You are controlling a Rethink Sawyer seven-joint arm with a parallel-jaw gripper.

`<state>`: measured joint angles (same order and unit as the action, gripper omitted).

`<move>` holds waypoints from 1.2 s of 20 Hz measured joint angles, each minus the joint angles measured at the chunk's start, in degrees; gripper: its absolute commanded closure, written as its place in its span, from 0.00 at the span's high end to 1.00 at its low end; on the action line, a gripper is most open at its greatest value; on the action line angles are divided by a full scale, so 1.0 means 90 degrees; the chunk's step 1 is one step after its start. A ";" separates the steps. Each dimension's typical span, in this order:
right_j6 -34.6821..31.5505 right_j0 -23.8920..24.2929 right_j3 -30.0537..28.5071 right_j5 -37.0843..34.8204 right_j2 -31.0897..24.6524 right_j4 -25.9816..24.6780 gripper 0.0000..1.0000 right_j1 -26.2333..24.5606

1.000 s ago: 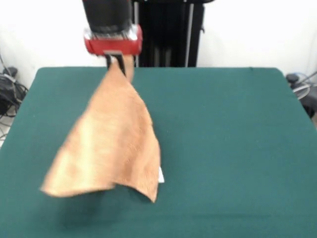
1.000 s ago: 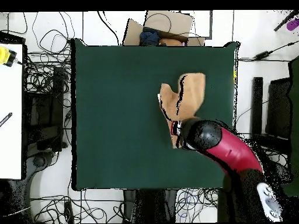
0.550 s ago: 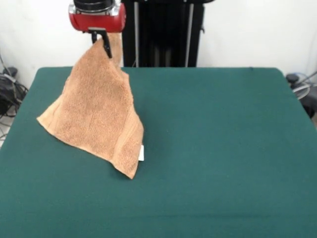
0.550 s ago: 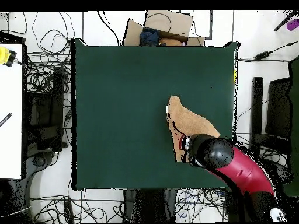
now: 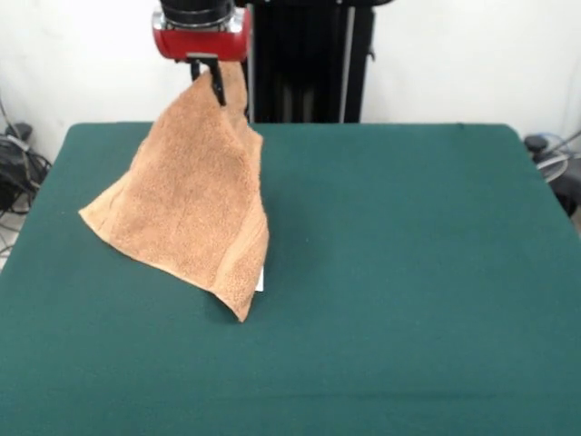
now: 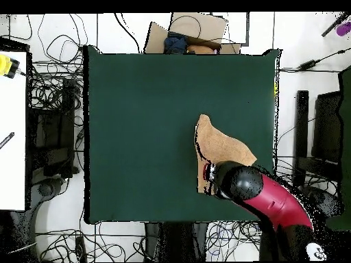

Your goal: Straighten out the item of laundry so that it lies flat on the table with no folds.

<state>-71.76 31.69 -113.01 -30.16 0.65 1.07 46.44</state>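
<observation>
A fold of the orange-tan towel [image 5: 195,204] hangs pinched between the fingers [image 5: 218,91], draping onto the table [image 5: 408,272].

We see a plain white back wall [image 5: 472,54], tangled black cables [image 6: 51,85] strewn on the pale floor, a white bench w/ a yellow tool [image 6: 7,66], and a brown cardboard box [image 6: 195,31] at the far edge.

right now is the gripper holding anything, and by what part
Yes, the gripper holds the towel by a fold away from its corners, pinched at its top; the rest hangs down, its lower edge resting on the table.
</observation>
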 measured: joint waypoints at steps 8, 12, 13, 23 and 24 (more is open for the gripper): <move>0.0000 0.0240 -0.0339 0.1020 -0.0068 0.0004 1.00 -0.0286; 0.0000 0.0265 -0.0425 0.1142 -0.0069 0.0004 1.00 -0.0341; 0.0000 0.0264 -0.0430 0.1142 -0.0070 0.0004 1.00 -0.0354; 0.0000 0.0056 -0.0380 0.1020 -0.0047 0.0016 1.00 -0.0333; 0.0000 -0.0093 -0.0325 0.0904 -0.0012 0.0020 1.00 -0.0307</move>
<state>-71.76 30.85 -115.94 -22.02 0.53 1.25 43.67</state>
